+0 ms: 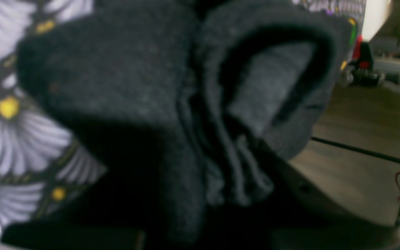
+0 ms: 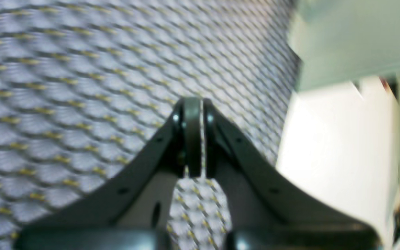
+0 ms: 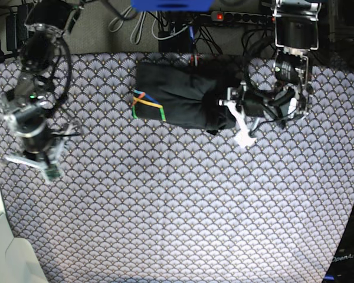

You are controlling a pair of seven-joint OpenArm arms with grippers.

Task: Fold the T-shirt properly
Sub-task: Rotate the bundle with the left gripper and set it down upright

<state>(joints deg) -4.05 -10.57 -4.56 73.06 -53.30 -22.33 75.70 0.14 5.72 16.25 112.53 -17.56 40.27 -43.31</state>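
Left gripper (image 3: 227, 109) closed on a bunched edge of the T-shirt (image 3: 183, 97) (dark folds fill the wrist view). Shirt lies folded at the far middle of the tablecloth (image 3: 177, 206). Right gripper (image 2: 193, 139) shut, empty, above bare cloth.

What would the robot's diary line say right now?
left gripper: shut on charcoal-black fabric T-shirt | right gripper: shut, empty | grey scallop-patterned tablecloth: beneath
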